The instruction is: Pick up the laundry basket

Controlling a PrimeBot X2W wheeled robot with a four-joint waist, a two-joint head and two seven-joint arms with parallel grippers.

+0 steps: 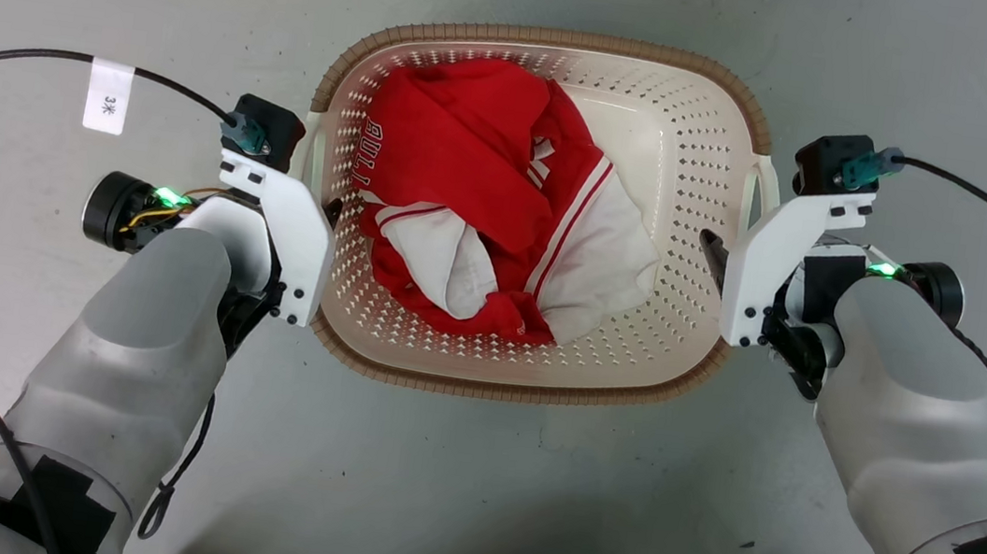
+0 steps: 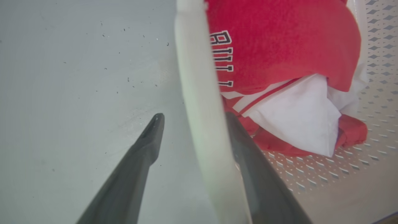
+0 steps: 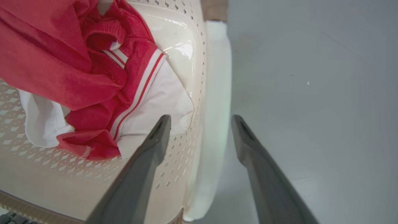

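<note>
As the head view stands, you have the laundry basket on the grey floor between the two arms, with a red and white garment heaped inside it. Your left pincer sits at the white left handle, and your right pincer sits at the white right handle. White brackets cover most of both pincers from this angle, so finger spacing cannot be read there.

Left wrist view: the fingers are apart and straddle the left handle. The inner finger lies against the handle on the basket's side. The outer finger stands off it over the floor, with a clear gap. Nothing is clamped. The garment lies beyond the inner fingertip, with black-edged lettering on its red cloth.

Right wrist view: the fingers are apart, and the right handle runs between them. One finger is over the perforated wall inside the basket, its tip just beside the garment's white edge. The other is outside, over the floor. You can see gaps on both sides of the handle, and no grip is made.
</note>
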